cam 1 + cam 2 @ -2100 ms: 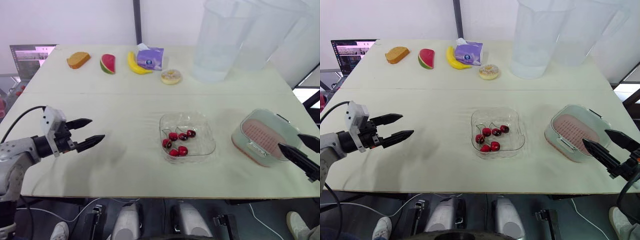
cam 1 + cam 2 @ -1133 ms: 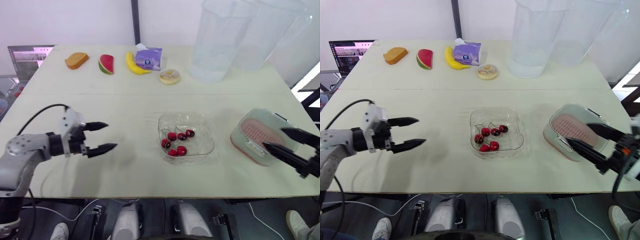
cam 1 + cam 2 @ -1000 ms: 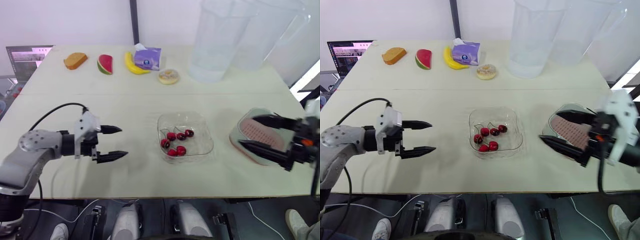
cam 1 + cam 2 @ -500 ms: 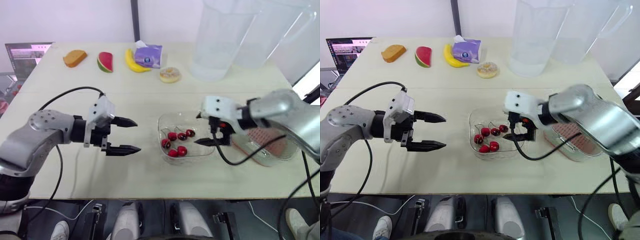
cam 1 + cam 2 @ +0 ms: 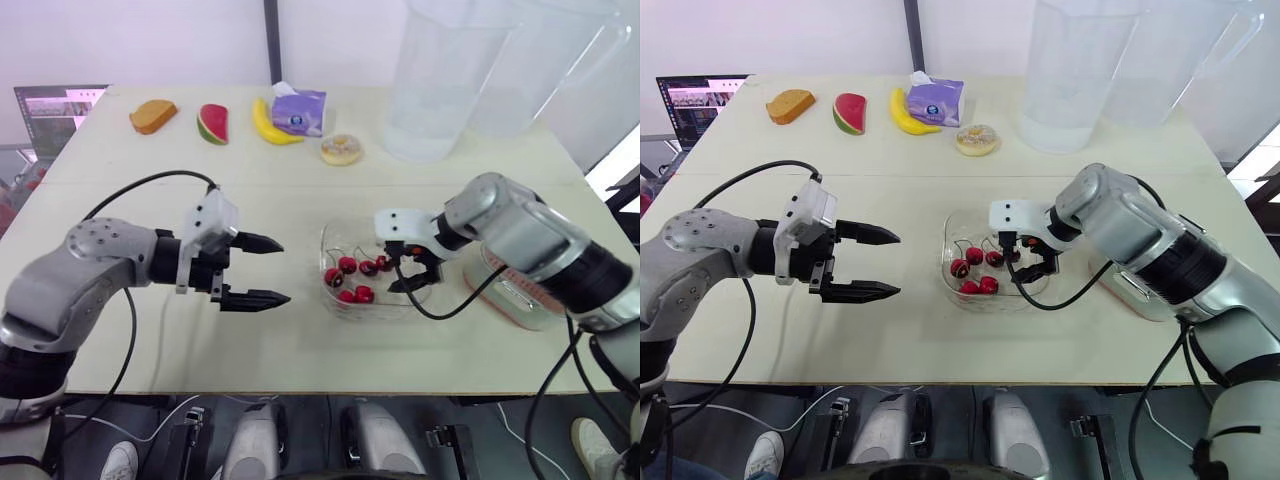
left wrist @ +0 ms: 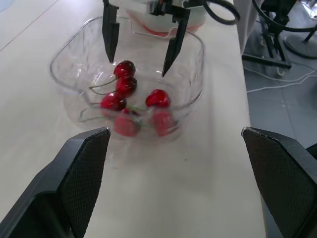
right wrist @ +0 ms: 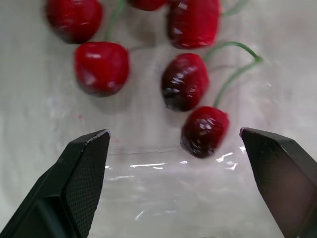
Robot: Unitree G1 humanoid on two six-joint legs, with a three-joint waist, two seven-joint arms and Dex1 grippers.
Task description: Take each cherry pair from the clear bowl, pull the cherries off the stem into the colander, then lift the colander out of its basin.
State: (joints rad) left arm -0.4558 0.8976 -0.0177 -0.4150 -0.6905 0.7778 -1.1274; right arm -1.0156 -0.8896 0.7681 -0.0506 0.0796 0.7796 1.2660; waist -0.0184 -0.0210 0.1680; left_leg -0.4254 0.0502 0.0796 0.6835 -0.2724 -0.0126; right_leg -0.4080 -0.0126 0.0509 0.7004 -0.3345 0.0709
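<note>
Black two-fingered left gripper (image 5: 286,270) has closed in from the table's left side and now hovers just short of the square clear plastic bowl (image 5: 326,246), its fingers spread wide and levelled at it. The bowl sits mid-table and holds the glossy dark-red cherries on thin green stems (image 5: 352,281), six of them bunched at its centre, the stems curling toward the bowl's left wall. None has left the bowl, so I judge the first pick is only beginning. The bigger change is to the right. The black right gripper (image 6: 137,67), over the colander a second ago, has swung across and dipped inside the bowl, fingers apart and straddling the nearest cherries without touching any. The reddish perforated colander in its pale basin (image 5: 515,298) lies beyond, partly hidden behind that arm.
</note>
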